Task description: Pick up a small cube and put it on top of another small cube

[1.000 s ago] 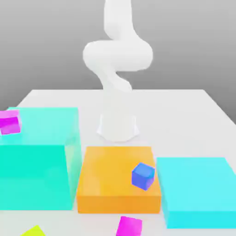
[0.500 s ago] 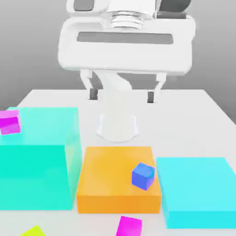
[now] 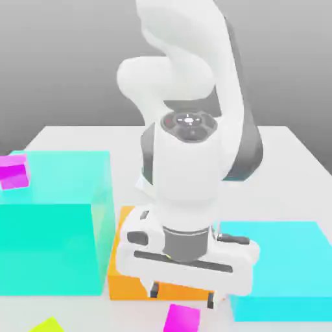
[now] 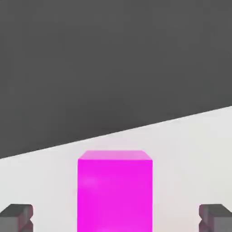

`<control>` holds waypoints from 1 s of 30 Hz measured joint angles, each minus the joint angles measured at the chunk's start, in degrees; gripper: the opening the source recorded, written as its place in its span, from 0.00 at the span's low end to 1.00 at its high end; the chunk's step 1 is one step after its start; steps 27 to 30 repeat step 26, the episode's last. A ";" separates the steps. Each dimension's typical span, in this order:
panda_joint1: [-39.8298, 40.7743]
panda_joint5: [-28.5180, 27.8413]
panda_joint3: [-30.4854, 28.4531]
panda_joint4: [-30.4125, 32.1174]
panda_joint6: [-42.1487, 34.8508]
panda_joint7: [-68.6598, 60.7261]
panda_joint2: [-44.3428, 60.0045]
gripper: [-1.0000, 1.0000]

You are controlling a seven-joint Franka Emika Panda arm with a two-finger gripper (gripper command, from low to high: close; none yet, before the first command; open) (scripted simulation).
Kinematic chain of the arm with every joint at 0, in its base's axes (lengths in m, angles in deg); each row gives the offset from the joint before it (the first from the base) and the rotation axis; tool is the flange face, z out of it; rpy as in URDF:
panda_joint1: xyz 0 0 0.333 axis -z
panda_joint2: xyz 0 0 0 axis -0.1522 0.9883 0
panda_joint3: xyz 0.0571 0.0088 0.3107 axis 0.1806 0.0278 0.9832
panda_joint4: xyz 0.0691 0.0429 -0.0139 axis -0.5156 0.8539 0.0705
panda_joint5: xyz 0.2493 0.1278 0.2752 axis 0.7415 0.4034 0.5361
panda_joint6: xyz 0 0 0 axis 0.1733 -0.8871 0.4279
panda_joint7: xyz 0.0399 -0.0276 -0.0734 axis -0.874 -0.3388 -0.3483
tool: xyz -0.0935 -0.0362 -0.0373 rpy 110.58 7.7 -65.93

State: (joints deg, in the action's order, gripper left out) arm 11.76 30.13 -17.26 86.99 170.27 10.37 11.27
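below the arm in the exterior view, a smooth magenta cube (image 3: 182, 319) sits on the pale, matte table (image 3: 272, 155), near the picture's lower edge, its lower part cut off. the pincer (image 3: 182, 297) hangs just above and behind it, its two dark-tipped fingers spread wide. the arm (image 3: 188, 162) is glossy white with rounded, bulging joints and dark grey sections. a flat orange block (image 3: 123, 279) lies behind the pincer, which hides much of it. to the exterior view's left stands a tall, boxy turquoise block (image 3: 45, 246), plain and slightly shiny, with a second magenta cube (image 3: 14, 172) on top, at the picture's edge. to the exterior view's right is a low, flat cyan block (image 3: 285, 259), partly covered by the hand. a yellow-green cube (image 3: 48, 325) peeks in at the lower left corner area, mostly cut off.

in the hand view, the magenta cube appears large, with flat, evenly coloured faces and crisp straight edges, between the two fingers and touching neither. the fingertips (image 4: 17, 218) are blocky and grey, with small notches on their inner sides, a detail too small to tell in the exterior view. beyond the pale table surface, a slanting edge meets a plain dark grey area.
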 joint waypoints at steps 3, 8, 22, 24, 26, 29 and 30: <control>-0.66 -0.73 -0.81 -0.76 3.23 0.59 4.12 0.00; -0.79 -0.96 -0.99 -0.95 4.09 0.78 5.13 0.00; 11.24 8.26 -9.64 -8.88 -8.73 6.96 0.21 0.00; 12.20 9.16 -9.95 -9.88 -6.37 7.22 3.61 1.00; 12.20 9.16 -9.95 -9.88 -6.37 7.22 3.61 1.00; 12.20 9.16 -9.95 -9.88 -6.37 7.22 3.61 1.00; 12.20 9.16 -9.95 -9.88 -6.37 7.22 3.61 1.00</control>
